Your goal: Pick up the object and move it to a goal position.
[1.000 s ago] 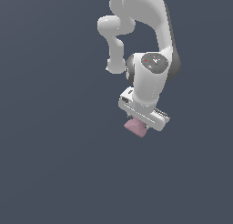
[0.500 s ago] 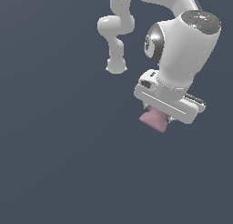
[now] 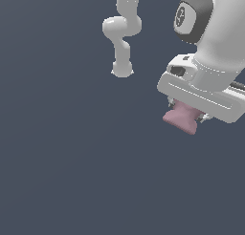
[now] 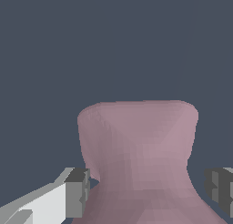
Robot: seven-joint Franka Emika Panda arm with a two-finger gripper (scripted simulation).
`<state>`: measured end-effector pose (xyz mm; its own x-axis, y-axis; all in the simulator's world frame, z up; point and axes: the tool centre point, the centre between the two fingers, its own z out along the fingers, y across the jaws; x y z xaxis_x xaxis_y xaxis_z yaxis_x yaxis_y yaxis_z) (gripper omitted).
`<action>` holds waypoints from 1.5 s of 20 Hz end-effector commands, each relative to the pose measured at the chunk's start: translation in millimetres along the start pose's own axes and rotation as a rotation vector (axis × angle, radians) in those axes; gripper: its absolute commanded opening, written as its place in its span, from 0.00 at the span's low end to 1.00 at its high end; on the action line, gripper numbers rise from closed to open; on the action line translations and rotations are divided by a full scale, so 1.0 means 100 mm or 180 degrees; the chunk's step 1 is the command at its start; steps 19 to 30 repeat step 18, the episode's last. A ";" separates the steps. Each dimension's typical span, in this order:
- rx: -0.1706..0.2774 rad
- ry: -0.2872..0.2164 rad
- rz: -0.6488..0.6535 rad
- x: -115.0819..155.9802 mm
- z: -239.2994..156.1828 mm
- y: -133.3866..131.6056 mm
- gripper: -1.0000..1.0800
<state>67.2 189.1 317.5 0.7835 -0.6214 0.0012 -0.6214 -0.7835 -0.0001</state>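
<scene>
The object (image 3: 181, 118) is a small dusty-pink spool-like lump with a pinched waist and flared ends. It hangs below the white gripper (image 3: 184, 115) at the exterior view's right, well above the dark floor. In the wrist view the object (image 4: 141, 155) fills the space between the two grey fingertips (image 4: 77, 191), which press on its narrow waist. The gripper (image 4: 148, 189) is shut on it. The fingers are mostly hidden behind the hand in the exterior view.
The white arm (image 3: 122, 28) with its links rises at the top of the exterior view. A plain dark blue-grey surface (image 3: 72, 172) lies all around.
The arm has carried the pink object toward the camera and to the exterior view's right. The hand looks larger now. The grip has held.
</scene>
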 end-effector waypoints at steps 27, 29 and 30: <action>0.0000 -0.0003 0.0000 -0.03 -0.40 -0.27 0.00; 0.0000 -0.0003 0.0000 -0.03 -0.40 -0.27 0.00; 0.0000 -0.0003 0.0000 -0.03 -0.40 -0.27 0.00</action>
